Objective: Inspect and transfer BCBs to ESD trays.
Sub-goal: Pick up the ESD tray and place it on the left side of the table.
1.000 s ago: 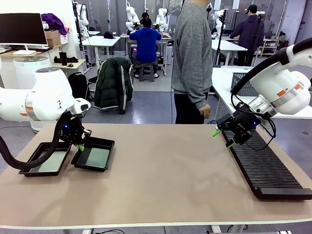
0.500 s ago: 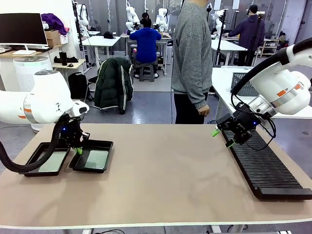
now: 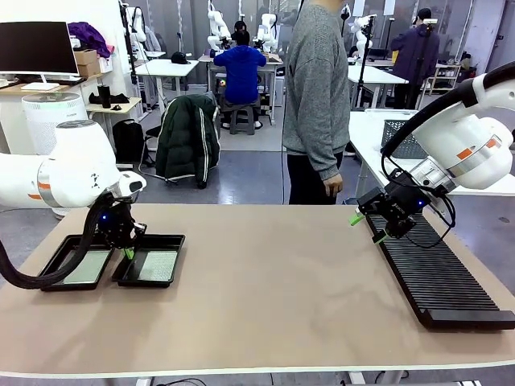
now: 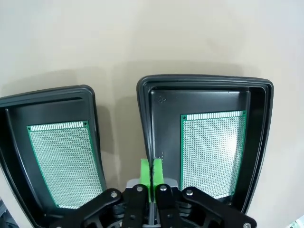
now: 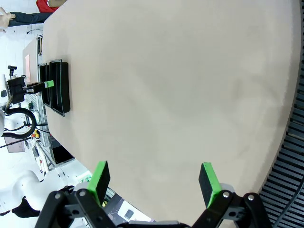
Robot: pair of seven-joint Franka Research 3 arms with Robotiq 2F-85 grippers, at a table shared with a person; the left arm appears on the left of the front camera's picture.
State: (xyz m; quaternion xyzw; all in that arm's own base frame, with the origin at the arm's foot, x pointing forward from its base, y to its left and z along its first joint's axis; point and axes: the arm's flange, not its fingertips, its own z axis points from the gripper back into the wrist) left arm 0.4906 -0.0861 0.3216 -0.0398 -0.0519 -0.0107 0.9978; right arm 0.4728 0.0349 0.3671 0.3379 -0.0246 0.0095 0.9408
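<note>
BCBs (image 4: 64,161) (image 4: 213,152) lie flat, 1 in each of the 2 ESD trays (image 3: 77,245) (image 3: 165,240) at table's left; left gripper (image 4: 151,172), pads pinched on the right-hand tray's rim, should drag low & slow w/o tipping; right gripper (image 5: 154,179) gapes empty.

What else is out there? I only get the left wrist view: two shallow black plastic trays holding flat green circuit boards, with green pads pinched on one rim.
Observer: The right gripper hangs open by the far end of a long black slotted rack.
Operator: Anyone nearby?
Observer: A person in a grey sweater stands at the beige table's far side.
Operator: Where's my tray?
Observer: The gripped black tray lies near the table's left end, opposite the rack.
</note>
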